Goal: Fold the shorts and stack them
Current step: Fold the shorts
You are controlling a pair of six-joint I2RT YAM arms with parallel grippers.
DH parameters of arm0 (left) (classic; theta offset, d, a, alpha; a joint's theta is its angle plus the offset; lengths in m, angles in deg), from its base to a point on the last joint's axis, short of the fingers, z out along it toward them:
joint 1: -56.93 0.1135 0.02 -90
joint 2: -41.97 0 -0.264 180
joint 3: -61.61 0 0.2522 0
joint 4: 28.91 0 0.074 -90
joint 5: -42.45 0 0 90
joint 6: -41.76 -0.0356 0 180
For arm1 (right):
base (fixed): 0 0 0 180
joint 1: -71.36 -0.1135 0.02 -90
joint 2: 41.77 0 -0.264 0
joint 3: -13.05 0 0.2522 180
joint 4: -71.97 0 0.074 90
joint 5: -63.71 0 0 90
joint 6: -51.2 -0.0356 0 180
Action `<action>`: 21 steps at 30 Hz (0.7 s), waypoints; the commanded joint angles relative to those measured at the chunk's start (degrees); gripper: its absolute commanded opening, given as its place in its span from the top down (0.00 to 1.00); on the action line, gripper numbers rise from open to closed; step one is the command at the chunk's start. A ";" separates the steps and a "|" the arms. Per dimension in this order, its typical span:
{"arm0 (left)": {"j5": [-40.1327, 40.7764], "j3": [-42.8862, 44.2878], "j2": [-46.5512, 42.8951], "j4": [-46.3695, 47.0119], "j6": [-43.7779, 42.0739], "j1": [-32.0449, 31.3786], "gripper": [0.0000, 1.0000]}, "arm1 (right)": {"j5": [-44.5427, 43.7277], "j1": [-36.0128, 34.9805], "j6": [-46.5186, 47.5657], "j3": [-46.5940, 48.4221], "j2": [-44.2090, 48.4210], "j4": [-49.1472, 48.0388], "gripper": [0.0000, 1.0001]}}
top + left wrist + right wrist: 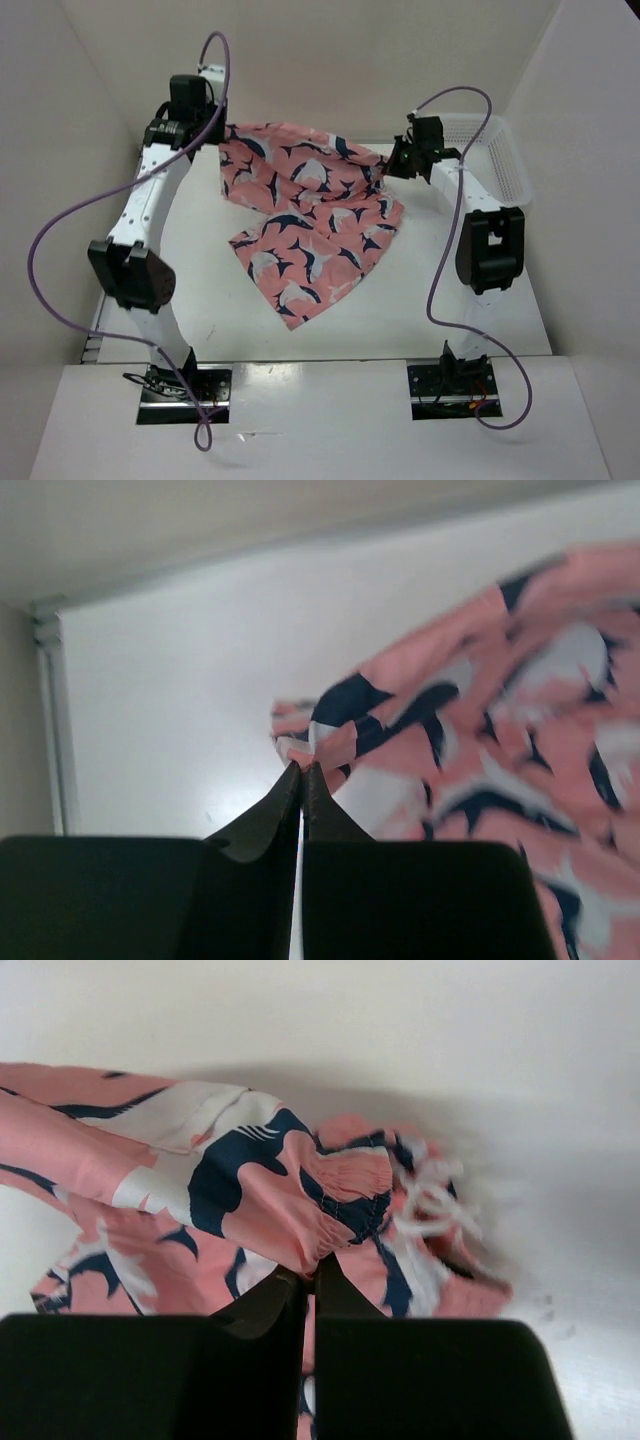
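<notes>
Top external: the shorts (305,215) span ten to two o'clock, left gripper (222,136) and right gripper (391,166) each pinching an end, hem draping toward six.

The shorts (310,225) lie mid-surface (220,310) between the arms, left jaws on their far-left corner, right jaws on their right edge; the basket (508,170) stands far right, beyond the right jaws

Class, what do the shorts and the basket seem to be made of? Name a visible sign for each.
The shorts look like thin, matte fabric, woven or knit unclear: they drape, fold and gather at the waist. The basket is probably white plastic: rigid walls with mesh holes.
</notes>
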 commanded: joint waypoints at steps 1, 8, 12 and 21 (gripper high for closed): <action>-2.07 -11.76 -13.15 -4.13 -0.23 -4.94 1.00 | -2.85 1.41 -0.85 -6.73 8.21 -4.17 0.96; -3.74 -40.00 -30.74 -14.76 -0.23 -15.58 1.00 | -1.70 5.81 -6.39 -23.36 14.55 -8.84 0.92; -8.91 -40.01 -31.37 -21.02 -0.23 -16.63 1.00 | -3.88 7.13 -7.01 -26.26 18.24 -9.36 0.88; -18.06 -50.64 -32.07 -23.75 -0.23 -25.77 1.00 | -8.82 8.80 -8.68 -29.86 20.27 -8.84 0.78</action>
